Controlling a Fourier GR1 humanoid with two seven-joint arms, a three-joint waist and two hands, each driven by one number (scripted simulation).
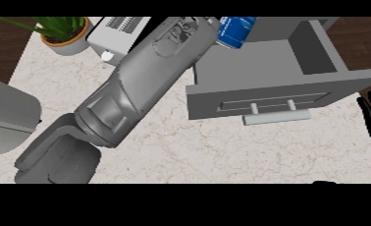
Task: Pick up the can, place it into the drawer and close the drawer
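Forearm (138, 87), can (237, 31) at drawer (246, 68) far corner

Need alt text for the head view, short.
A grey left forearm stretches diagonally across the marble counter to a blue can at the far end of an open grey drawer. Potted plant and white toaster top left.

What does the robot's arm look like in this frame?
The left forearm is a grey, panelled shell with recessed plates, widening to a bulky elbow joint. Its robot hand is hidden beyond the wrist. Only a black sliver of the right robot hand shows.
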